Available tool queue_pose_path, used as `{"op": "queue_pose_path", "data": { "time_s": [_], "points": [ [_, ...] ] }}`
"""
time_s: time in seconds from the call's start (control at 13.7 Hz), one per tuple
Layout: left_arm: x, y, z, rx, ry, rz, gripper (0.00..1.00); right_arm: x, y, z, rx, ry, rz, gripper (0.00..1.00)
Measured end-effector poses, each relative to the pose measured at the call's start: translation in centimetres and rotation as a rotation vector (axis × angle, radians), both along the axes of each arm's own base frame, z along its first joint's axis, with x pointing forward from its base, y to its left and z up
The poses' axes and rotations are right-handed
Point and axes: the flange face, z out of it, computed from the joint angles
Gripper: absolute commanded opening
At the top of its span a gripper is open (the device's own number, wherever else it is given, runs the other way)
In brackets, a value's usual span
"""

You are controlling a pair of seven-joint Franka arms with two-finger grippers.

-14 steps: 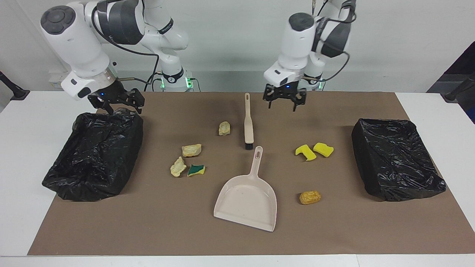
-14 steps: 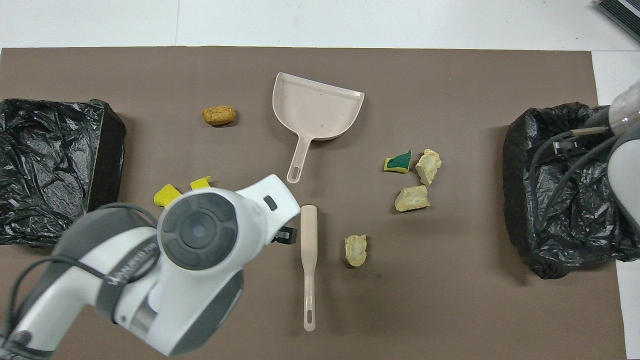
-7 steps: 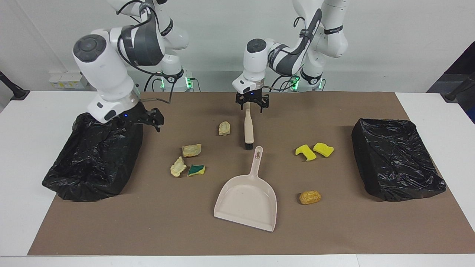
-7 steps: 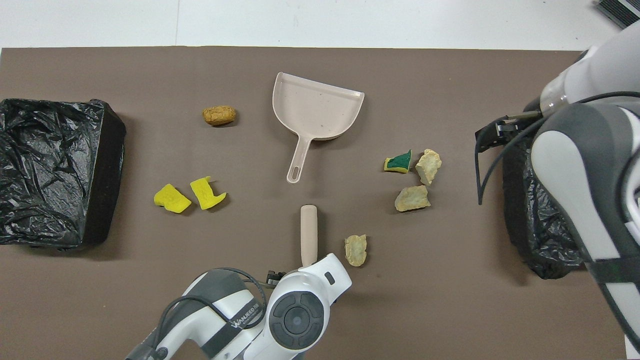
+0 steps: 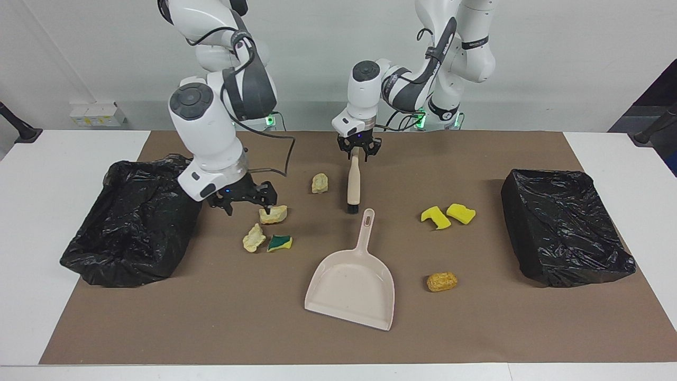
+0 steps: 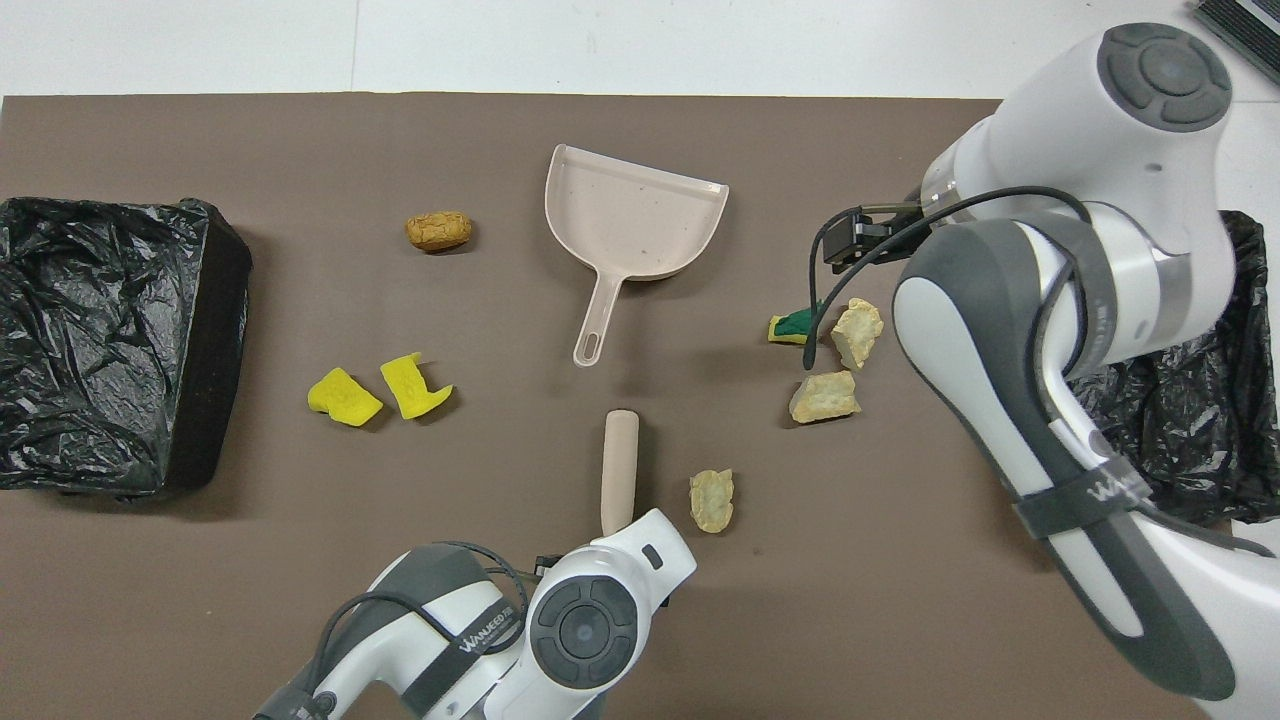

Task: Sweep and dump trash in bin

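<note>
- Brush (image 5: 353,180): beige handle, black bristles
- Dustpan (image 5: 353,286): plain pale beige
- Trash: two bright yellow chunks (image 5: 448,215), one yellow-and-green (image 5: 279,243), three pale beige (image 5: 273,214), one orange-brown (image 5: 441,281)
- Two bins (image 5: 563,225): glossy black liners
- Worktop (image 5: 74,153): white, brown mat (image 5: 238,307)

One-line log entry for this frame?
left hand: shut on brush handle | right hand: open over beige chunk | dustpan: untouched

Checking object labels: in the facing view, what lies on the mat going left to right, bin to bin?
Black bin → pale chunk → green-topped sponge → beige chunk → brush → yellow sponge → second yellow sponge → second black bin.
</note>
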Motion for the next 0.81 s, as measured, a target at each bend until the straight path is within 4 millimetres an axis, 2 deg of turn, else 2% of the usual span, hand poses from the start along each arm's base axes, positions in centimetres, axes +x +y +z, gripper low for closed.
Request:
{"op": "queue_pose_path", "data": {
  "time_s": [0.07, 0.15, 0.44, 0.59, 0.81],
  "points": [
    [-0.1, -0.1, 0.0, -0.001, 0.002, -0.001, 0.05, 0.1, 1.4, -0.4, 0.006, -0.012, -0.013, 1.0],
    [-0.2, -0.2, 0.0, -0.002, 0.003, -0.003, 0.0, 0.1, 2.9, -0.8, 0.014, -0.023, -0.025, 1.0],
    [0.4, 0.4, 0.6, 0.025, 0.028, 0.014, 0.0, -0.4, 9.7, -3.5, 0.045, -0.048, -0.079, 1.0],
    [2.7, 1.8, 1.9, 0.048, 0.022, 0.042, 0.0, -0.9, 12.8, -4.9, 0.062, -0.053, -0.124, 1.0],
    [6.8, 6.1, 3.6, 0.1, 0.018, 0.119, 0.0, -1.7, 17.7, -7.5, 0.1, -0.066, -0.228, 1.0]
  ]
}}
